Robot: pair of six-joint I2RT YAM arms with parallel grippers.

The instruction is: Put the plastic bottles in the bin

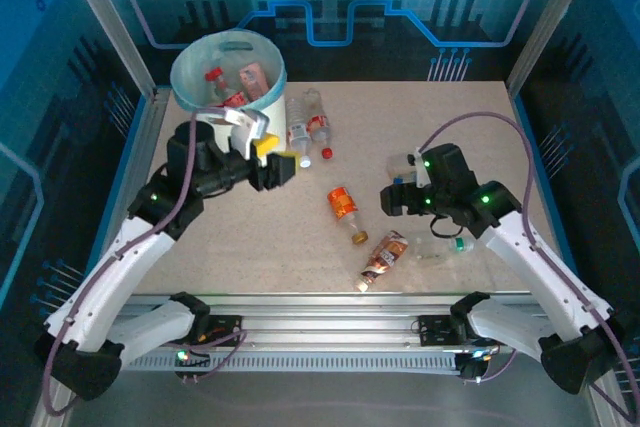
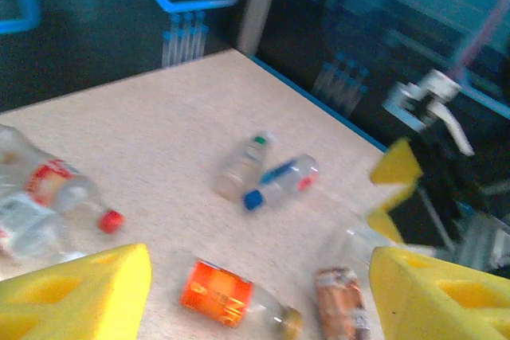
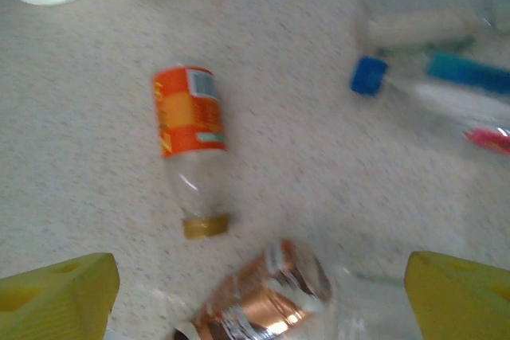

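- Plastic bottles [image 1: 343, 204] lie scattered across centre frame; a few sit inside the bin [image 1: 273, 99], upper left.
- Left gripper [image 1: 277, 159]: spread wide, empty, just beside the bin.
- Right gripper [image 3: 259, 272]: spread wide, grasping nothing; brown-labelled bottle [image 3: 267, 300] lies on the table, well below its fingers.

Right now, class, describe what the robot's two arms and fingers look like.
The left arm and right arm have white link shells, black joints, green lights and a purple cable each. Their fingers are yellow wedges with hollows.

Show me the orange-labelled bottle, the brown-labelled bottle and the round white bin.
Orange-labelled plastic bottle [image 3: 190, 111]: right wrist view, its label.
Brown-labelled plastic bottle [image 1: 385, 257]: top external view, its label.
Round white plastic bin [image 1: 272, 105]: top external view, outer wall.
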